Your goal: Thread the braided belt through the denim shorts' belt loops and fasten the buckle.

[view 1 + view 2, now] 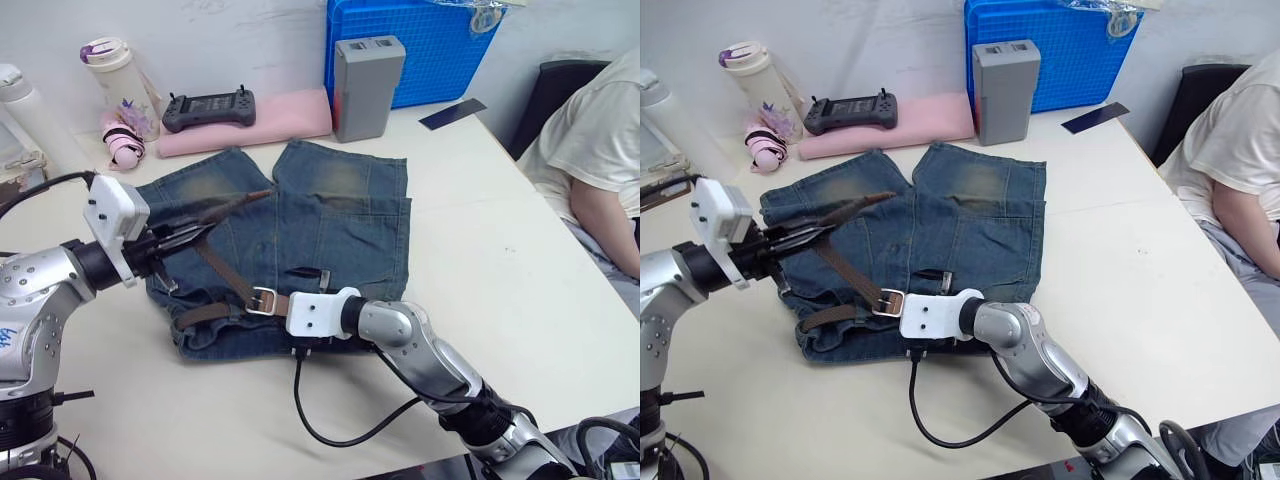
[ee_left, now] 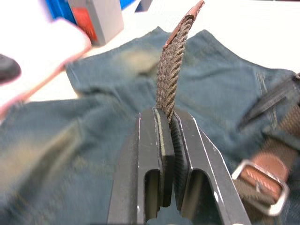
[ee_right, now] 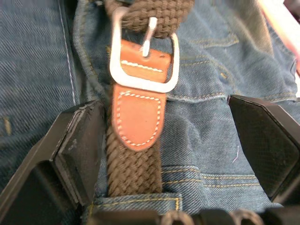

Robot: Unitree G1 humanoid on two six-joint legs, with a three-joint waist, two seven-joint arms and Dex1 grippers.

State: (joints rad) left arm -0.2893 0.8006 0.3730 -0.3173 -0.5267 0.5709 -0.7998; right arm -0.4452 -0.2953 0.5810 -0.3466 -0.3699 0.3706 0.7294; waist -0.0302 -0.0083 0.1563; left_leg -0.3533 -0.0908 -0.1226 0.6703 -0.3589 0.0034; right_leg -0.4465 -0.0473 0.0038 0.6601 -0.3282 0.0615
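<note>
Left pincer [image 2: 171, 140] clamped on braided belt [image 2: 169, 70] above shorts [image 1: 330, 230]; right pincer [image 3: 164, 140] wide open, straddling belt near buckle [image 3: 143, 56].

White table [image 1: 520, 250], pale wall [image 1: 230, 40] behind, black chair [image 1: 555, 95] rt.

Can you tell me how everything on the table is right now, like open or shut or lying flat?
braided belt: partly through the waistband, tip end lifted up
buckle: strap passed through the frame
denim shorts: lying flat on the table
left gripper: shut on the braided belt
right gripper: open, fingers either side of the strap
blue crate: standing upright at the back
</note>
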